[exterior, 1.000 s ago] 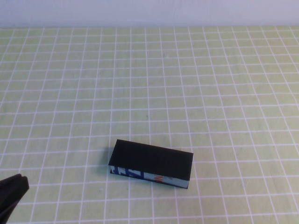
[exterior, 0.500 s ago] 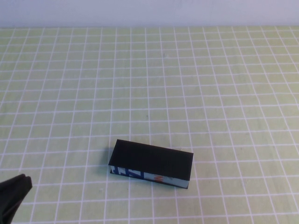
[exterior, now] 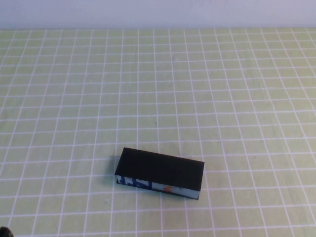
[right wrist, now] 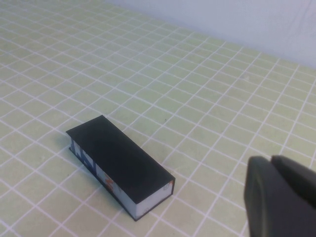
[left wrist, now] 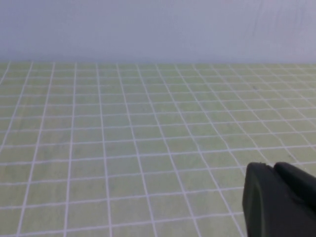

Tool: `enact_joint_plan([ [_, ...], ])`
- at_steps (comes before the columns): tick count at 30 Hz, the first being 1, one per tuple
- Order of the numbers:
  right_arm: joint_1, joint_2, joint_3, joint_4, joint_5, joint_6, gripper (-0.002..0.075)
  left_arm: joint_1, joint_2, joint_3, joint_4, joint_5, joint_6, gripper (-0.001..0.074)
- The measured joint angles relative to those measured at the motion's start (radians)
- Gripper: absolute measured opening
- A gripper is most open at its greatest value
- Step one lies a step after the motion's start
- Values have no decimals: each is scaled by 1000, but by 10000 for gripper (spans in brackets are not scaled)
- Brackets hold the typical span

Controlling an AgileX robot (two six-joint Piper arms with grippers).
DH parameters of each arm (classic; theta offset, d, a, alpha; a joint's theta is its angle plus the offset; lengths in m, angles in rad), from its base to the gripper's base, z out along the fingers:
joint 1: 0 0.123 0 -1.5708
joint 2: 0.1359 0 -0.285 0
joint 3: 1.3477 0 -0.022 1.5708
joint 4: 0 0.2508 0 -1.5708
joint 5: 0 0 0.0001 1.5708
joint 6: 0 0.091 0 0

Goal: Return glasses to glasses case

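Note:
The glasses case [exterior: 160,173] lies closed on the green checked cloth, front middle of the high view, its black lid on top and the blue, white and orange print on its near side. It also shows in the right wrist view [right wrist: 120,164]. The glasses are hidden or out of view. My left gripper [left wrist: 273,170] is shut and empty above bare cloth; only a sliver of it [exterior: 4,232] shows at the high view's bottom left corner. My right gripper [right wrist: 273,163] is shut and empty, held off to the side of the case, out of the high view.
The green checked cloth [exterior: 158,89] covers the whole table. A pale wall [exterior: 158,12] runs along its far edge.
My left gripper has drawn back toward the near left corner and has almost left the high view. The case has not moved.

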Motion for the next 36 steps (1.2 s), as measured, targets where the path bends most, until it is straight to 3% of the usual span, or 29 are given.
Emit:
enact_joint_plan([
  [10, 0, 0, 0, 2, 0, 0, -18, 35, -204, 186, -2, -11, -32, -3],
  [18, 0, 0, 0, 2, 0, 0, -18, 35, -261, 186, -6, 210, -54, -3],
  [36, 0, 0, 0, 2, 4, 0, -18, 35, -265, 186, -6, 219, -69, -3],
])
